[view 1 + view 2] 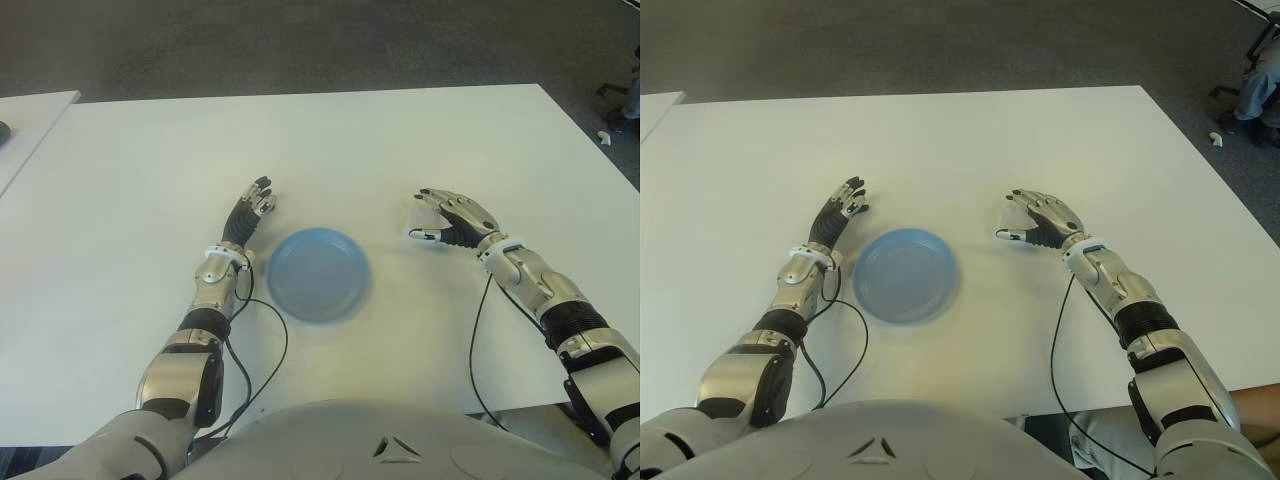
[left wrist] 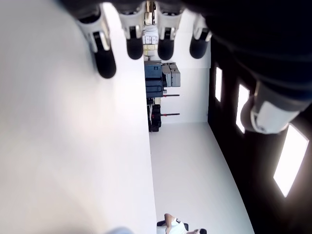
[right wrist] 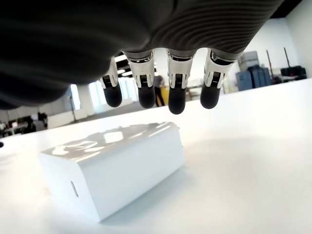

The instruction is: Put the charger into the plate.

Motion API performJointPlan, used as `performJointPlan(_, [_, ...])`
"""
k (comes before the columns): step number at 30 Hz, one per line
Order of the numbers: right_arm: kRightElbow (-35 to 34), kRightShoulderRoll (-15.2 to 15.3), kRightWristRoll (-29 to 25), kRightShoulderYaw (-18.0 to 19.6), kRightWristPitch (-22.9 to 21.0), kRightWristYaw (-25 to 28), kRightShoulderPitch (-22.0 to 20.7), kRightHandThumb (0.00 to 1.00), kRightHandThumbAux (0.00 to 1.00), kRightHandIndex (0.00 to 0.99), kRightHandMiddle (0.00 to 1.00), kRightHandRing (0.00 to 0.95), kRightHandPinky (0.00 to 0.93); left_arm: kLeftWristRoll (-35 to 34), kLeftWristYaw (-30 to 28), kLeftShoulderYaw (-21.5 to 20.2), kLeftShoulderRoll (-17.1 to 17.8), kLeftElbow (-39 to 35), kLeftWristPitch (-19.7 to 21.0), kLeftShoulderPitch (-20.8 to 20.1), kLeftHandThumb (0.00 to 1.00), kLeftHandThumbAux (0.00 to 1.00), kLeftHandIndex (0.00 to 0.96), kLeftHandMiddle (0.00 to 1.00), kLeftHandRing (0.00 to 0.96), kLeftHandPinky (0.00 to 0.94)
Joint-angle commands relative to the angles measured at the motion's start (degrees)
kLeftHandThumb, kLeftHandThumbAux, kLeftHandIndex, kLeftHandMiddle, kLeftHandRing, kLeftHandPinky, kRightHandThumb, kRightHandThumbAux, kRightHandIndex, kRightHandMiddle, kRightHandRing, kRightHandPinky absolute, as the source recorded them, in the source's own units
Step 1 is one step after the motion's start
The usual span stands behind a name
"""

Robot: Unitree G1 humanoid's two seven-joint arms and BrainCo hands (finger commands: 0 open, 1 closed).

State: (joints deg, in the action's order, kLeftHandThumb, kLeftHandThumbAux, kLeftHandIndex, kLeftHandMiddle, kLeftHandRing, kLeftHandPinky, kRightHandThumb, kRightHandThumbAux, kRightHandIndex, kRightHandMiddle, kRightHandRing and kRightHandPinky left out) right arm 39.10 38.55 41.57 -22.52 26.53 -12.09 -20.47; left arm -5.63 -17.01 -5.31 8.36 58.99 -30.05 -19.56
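Across the white tabletop (image 1: 330,140), blue plate (image 1: 318,274) sits centre; right hand (image 1: 452,222) at its three o'clock hovers released over the charger (image 3: 114,168); left hand (image 1: 252,205) at eleven, fingers relaxed, idle — that slick block could squirt away under a shallow pinch

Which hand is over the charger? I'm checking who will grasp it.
The right hand: its spread fingers arch over the white charger, right of the blue plate. The left hand shows beside the plate's left, holding nothing.

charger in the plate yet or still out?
Out. The white charger lies on the table under the open right hand, right of the empty blue plate. Left hand idle, left of it.
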Motion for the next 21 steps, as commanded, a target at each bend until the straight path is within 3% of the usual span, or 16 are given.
performJointPlan(1, [1.43, 0.42, 1.03, -0.78, 0.13, 0.57, 0.47, 0.327, 0.063, 0.0, 0.0, 0.0, 0.0, 1.82, -2.0, 1.37, -0.85, 6.71, 5.54, 5.29, 0.0, 0.482, 0.05, 0.048, 0.046, 0.081])
performJointPlan(21, [7.91, -0.19, 3.5, -3.58, 1.44, -1.63, -2.04, 0.322, 0.082, 0.0, 0.0, 0.0, 0.0, 2.19, -2.95, 1.49, 0.31, 8.54, 4.52, 4.55, 0.0, 0.492, 0.056, 0.071, 0.064, 0.085])
